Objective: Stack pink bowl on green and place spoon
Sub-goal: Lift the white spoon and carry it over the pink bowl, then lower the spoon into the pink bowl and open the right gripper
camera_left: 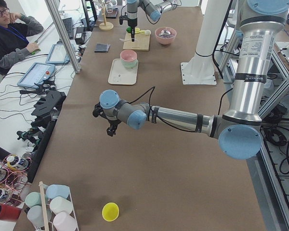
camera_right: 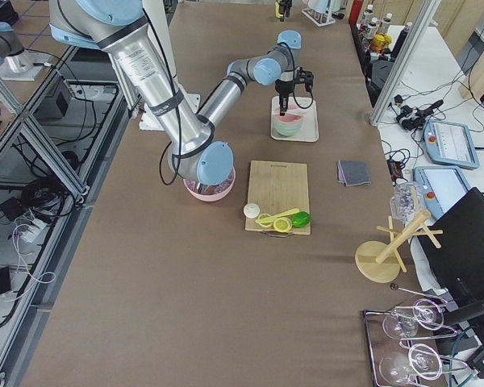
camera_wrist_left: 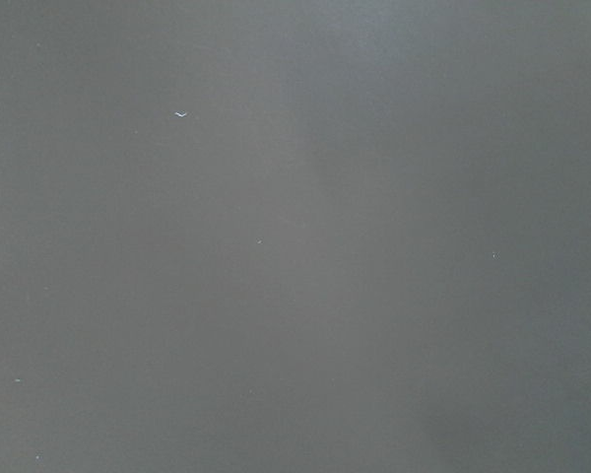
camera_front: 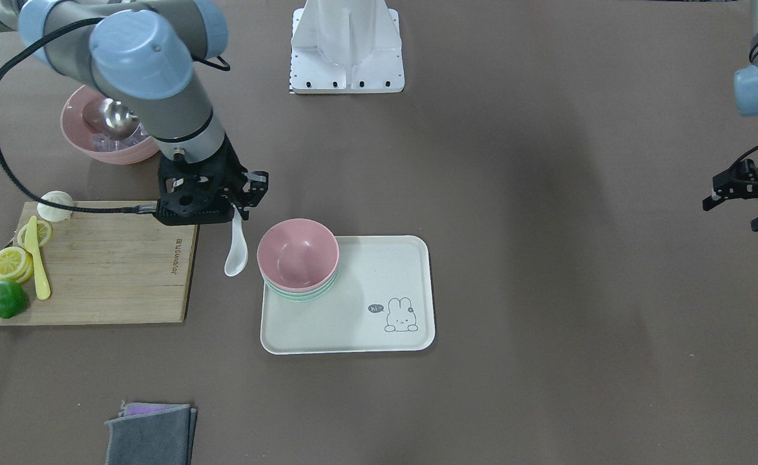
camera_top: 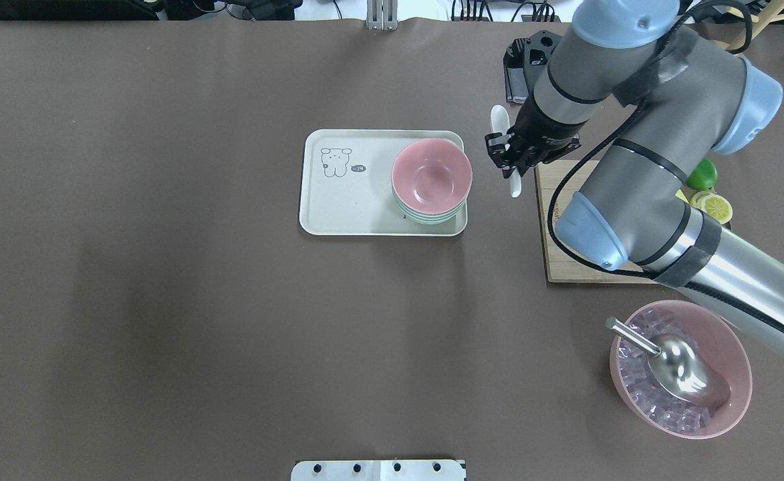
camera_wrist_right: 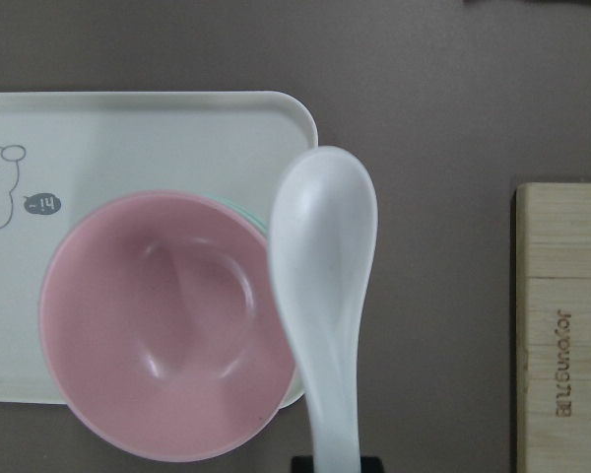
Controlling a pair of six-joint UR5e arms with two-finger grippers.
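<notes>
The pink bowl (camera_front: 298, 253) (camera_top: 432, 175) (camera_wrist_right: 167, 325) sits nested on the green bowls (camera_front: 302, 294) (camera_top: 427, 216) at one corner of the white rabbit tray (camera_front: 379, 284) (camera_top: 345, 200). Just off that end of the tray, over the bare table, my right gripper (camera_front: 243, 201) (camera_top: 510, 155) is shut on the handle of the white spoon (camera_front: 236, 252) (camera_top: 500, 120) (camera_wrist_right: 323, 256). In the right wrist view the scoop overlaps the pink bowl's rim. My left gripper (camera_front: 737, 206) (camera_left: 106, 124) hovers far off over bare table, open with nothing between its fingers.
A wooden cutting board (camera_front: 114, 271) with lemon slices, a lime (camera_front: 6, 298) and a yellow knife lies beside the right arm. A larger pink bowl (camera_top: 732, 354) holds ice and a steel scoop. A grey cloth (camera_front: 152, 436) lies near the operators' edge.
</notes>
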